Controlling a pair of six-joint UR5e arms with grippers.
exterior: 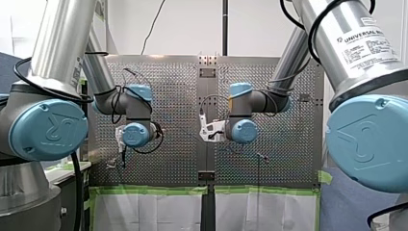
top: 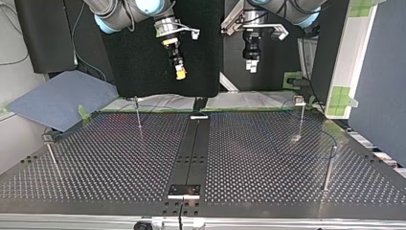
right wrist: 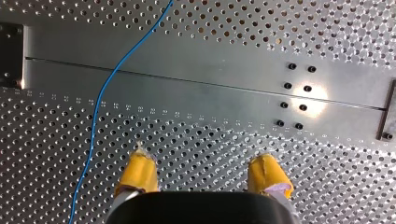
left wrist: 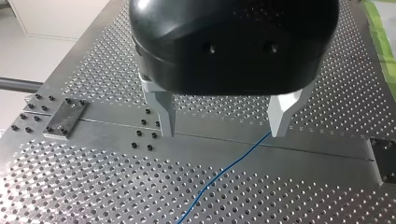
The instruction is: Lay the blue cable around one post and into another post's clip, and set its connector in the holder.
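Left fingers (left wrist: 163, 112), right fingers (right wrist: 137, 172) apart, empty; blue cable (right wrist: 100, 105) slack on perforated table (right wrist: 210, 98); green tape (exterior: 149, 190) edging.

My left gripper (left wrist: 222, 119) hangs above the perforated table (left wrist: 93, 186) with its two metal fingers (left wrist: 166, 114) spread apart (nothing between them), while the blue cable (left wrist: 224, 170) lies on the plate, running under one fingertip.

- Left of the centre strip (top: 191, 143) in the top view stand a near post (top: 138, 117) and an edge post (top: 51, 158), both thin and upright.
- Right of the strip stand a far post (top: 301, 120) and a front post (top: 328, 170).
- The blue cable (right wrist: 116, 70) lies flat across the strip.
- Over the strip, between the posts, the way is open.
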